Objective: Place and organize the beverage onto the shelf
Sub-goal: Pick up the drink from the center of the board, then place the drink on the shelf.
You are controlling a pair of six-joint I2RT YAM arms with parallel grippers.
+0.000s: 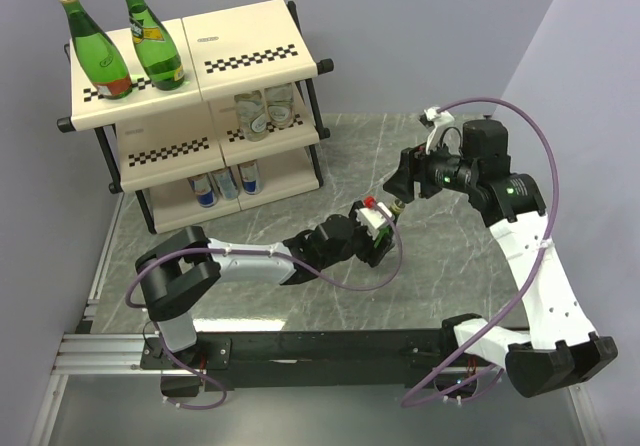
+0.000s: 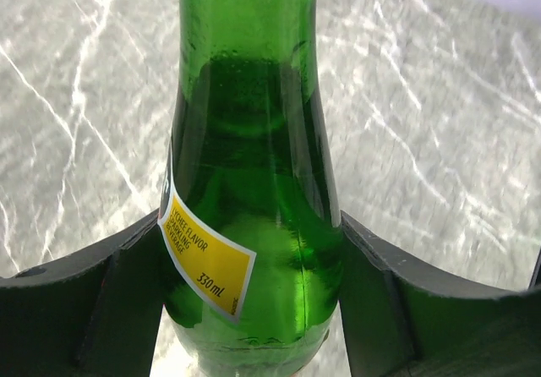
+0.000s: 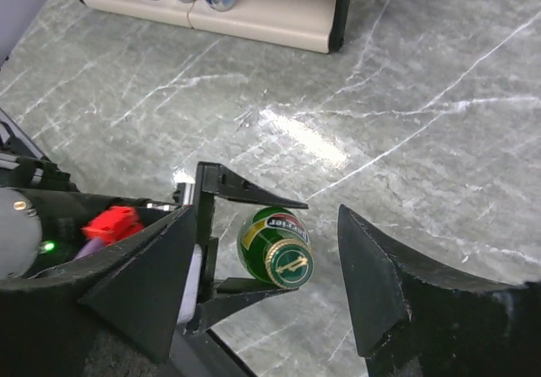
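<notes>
A green glass bottle (image 2: 254, 183) with a yellow label sits between my left gripper's fingers (image 2: 127, 292), which press on both sides of its body. My left gripper (image 1: 375, 228) is shut on it at mid-table. In the right wrist view the bottle's gold-rimmed cap (image 3: 287, 263) points at the camera. My right gripper (image 3: 266, 225) stands open above that cap. The shelf (image 1: 250, 41) is at the far left. Two green bottles (image 1: 100, 51) stand on its top tier, clear bottles (image 1: 265, 111) on the middle and blue-silver cans (image 1: 228, 181) on the bottom.
The right half of the shelf's top tier (image 1: 255, 36) is bare. The marble tabletop (image 1: 330, 146) lies between the shelf and the arms. Purple-grey walls close in behind the shelf and on the right. The shelf's bottom panel (image 3: 270, 13) shows in the right wrist view.
</notes>
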